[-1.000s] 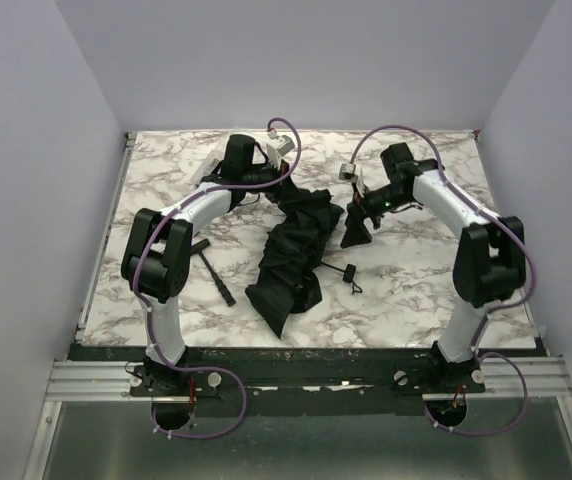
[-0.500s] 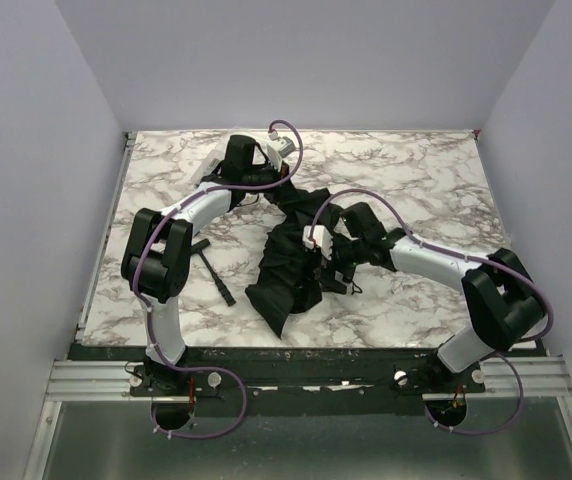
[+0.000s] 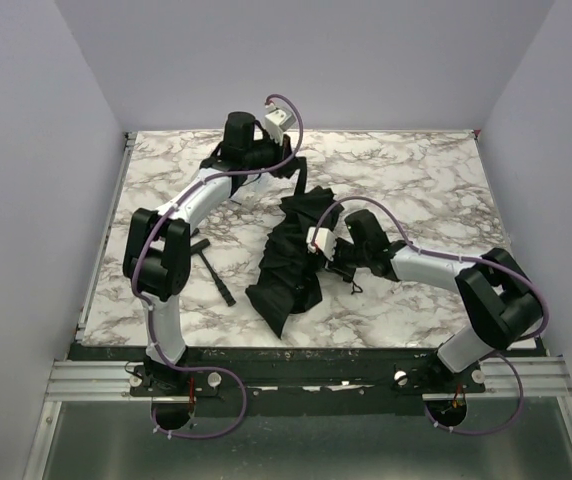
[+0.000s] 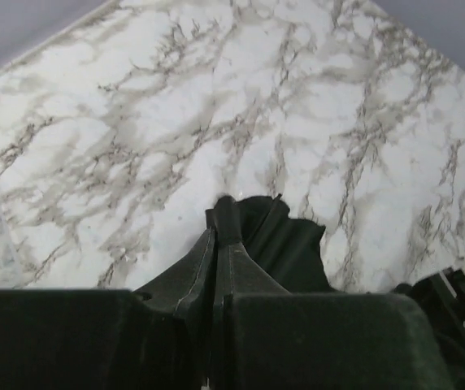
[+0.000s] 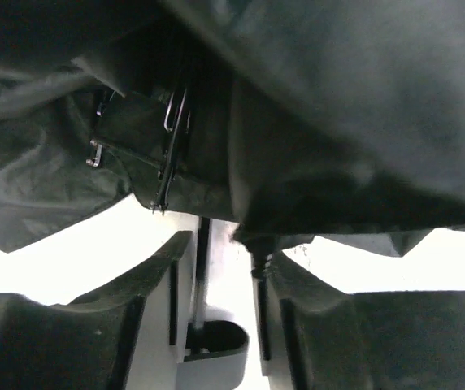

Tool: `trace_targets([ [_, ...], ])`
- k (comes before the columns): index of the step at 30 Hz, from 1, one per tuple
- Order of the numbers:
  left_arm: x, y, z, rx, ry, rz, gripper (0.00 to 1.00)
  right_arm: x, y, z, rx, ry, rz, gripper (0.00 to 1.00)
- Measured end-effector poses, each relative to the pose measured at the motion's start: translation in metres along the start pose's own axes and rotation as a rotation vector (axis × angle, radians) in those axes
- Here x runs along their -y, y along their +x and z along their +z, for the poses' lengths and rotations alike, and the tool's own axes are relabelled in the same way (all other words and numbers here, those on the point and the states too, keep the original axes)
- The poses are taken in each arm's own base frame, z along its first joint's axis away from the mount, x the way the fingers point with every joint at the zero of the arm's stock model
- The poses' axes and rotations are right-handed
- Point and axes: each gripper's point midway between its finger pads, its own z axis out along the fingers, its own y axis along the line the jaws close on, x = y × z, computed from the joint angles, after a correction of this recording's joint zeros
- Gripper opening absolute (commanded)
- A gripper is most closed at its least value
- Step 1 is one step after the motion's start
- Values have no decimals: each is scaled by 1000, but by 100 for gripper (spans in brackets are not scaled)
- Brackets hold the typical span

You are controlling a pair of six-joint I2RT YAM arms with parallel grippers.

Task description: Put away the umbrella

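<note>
Left tool [image 4: 220,236] clamps umbrella [image 3: 291,265] fabric above marble table [image 3: 416,180]; lilac walls [image 3: 26,150].

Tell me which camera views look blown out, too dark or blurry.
Top external: even light, sharp, soft shadows beneath the umbrella. Left wrist: table crisp and bright, left tool nearly black. Right wrist: umbrella underexposed, table blown out white.

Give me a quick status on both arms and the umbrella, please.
Left tool shut on umbrella fabric, far end. Right tool open at the canopy's right side. Umbrella crumpled on table, not yet bundled. Small black-handled item lies left, clear.
</note>
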Motion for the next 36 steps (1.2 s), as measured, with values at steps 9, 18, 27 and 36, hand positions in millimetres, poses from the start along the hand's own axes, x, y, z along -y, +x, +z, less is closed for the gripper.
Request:
trace_targets([
  [9, -14, -42, 13, 82, -94, 0, 67, -7, 8, 7, -17, -51, -42, 1],
  [18, -22, -85, -59, 240, -251, 180, 99, -6, -3, 0, -3, -285, 59, 1],
  [27, 49, -64, -171, 290, -123, 587, 98, -13, 15, 0, -60, -617, 148, 1],
  [36, 129, 104, -131, -51, 221, 631, 96, -29, 28, -24, -121, -744, 189, 41],
])
